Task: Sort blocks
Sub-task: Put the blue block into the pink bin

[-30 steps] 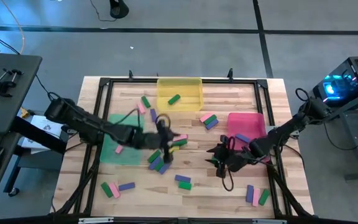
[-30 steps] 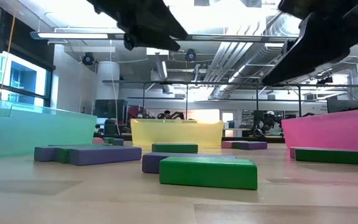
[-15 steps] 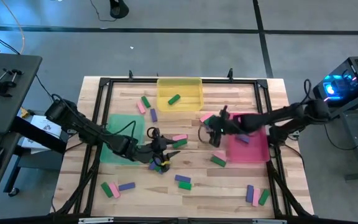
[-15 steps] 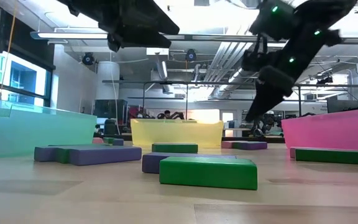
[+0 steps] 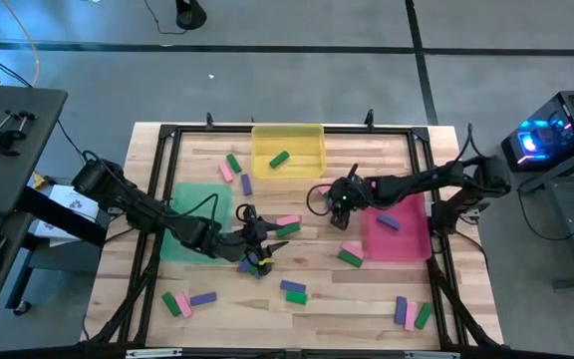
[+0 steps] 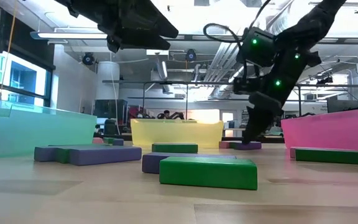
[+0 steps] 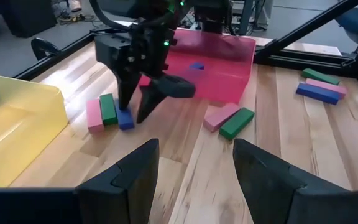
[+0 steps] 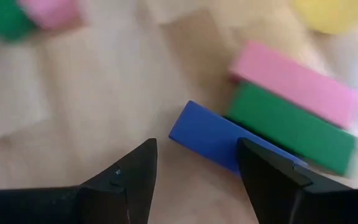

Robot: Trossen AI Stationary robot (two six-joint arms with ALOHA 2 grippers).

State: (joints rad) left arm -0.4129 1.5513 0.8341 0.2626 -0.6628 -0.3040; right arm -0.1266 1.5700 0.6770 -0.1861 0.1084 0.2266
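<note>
Pink, green and blue blocks lie scattered flat on the wooden table. My right gripper [image 5: 339,202] hangs open, pointing steeply down, over a row of three blocks beside the pink tray [image 5: 407,239]: a pink block [image 8: 291,81], a green block [image 8: 291,127] and a blue block [image 8: 216,140]. The blue block's near end lies between its fingers. My left gripper [image 5: 260,249] stands open at the table's middle, above a small cluster of blocks [image 5: 257,265], with nothing between its fingers [image 7: 129,180]. My right gripper comes at the blue block [image 7: 124,118] from above, slanting, with one finger [image 8: 272,174] in front of the block's end. Whether a finger touches the block, I cannot tell. The block lies flat on the table.
A green tray [image 5: 182,204] stands at the left. At the far edge is a yellow tray [image 5: 267,135] with a green block in it. A blue block lies in the pink tray. A pink and a green block [image 7: 229,119] lie near the pink tray. More blocks lie along the near edge.
My right gripper has swung from the table's near right part toward the far edge and come down over the row of three blocks, tipping more steeply downward. My left gripper has shifted a little toward the near edge, then kept still. No block has moved.
</note>
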